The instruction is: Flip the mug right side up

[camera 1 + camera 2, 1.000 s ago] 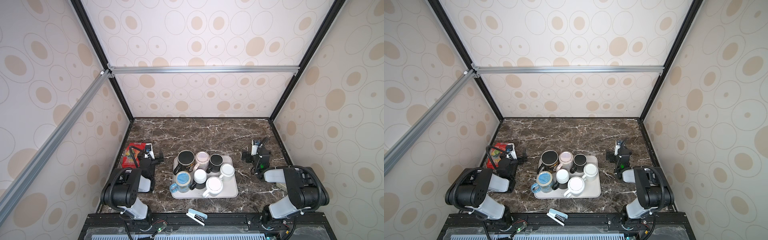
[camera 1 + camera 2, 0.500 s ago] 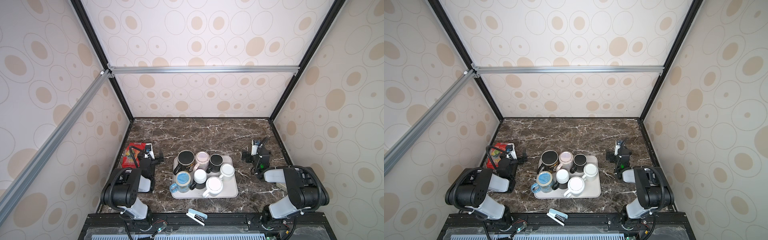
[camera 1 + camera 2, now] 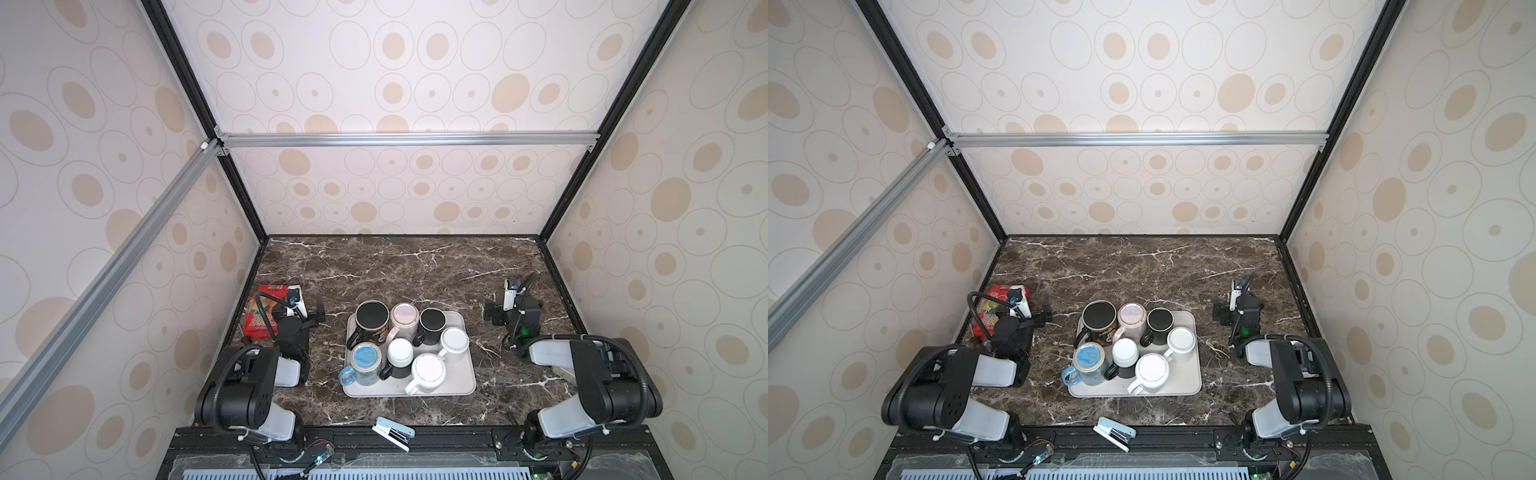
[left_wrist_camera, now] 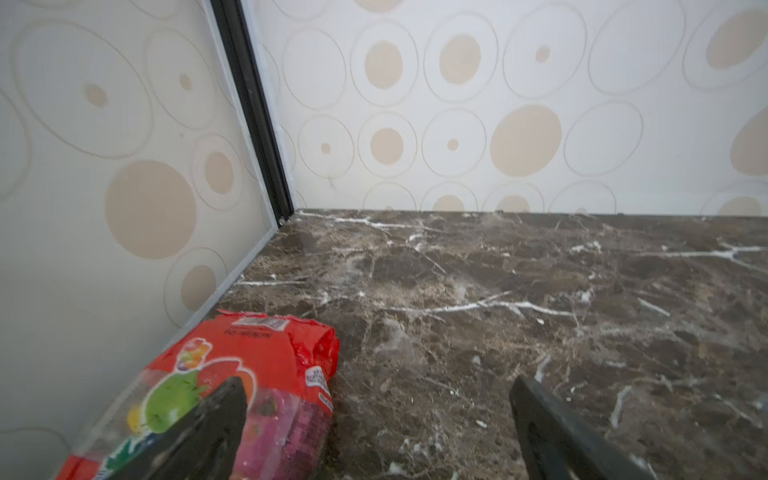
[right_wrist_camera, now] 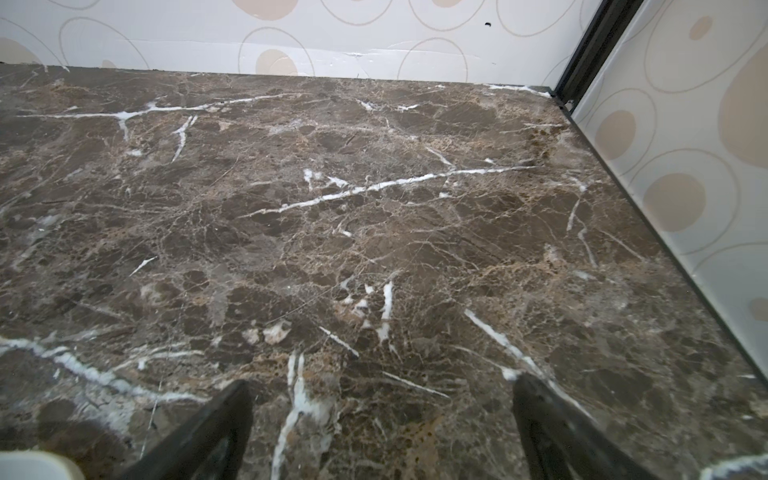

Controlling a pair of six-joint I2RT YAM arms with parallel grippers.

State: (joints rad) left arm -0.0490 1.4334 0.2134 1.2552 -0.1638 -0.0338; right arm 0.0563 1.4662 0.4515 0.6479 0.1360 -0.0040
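Observation:
Several mugs crowd a pale tray near the table's front middle in both top views. Among them are a large black mug, a pink mug and a blue mug. Most show flat bases upward, but I cannot tell this for the black ones. My left gripper rests low on the table left of the tray, open and empty. My right gripper sits right of the tray, also open, with only bare marble between its fingers. No mug appears in either wrist view.
A red snack packet lies against the left wall, partly under one left finger. A small white and black object sits at the front edge. Dark marble table stretches behind the tray to the walls.

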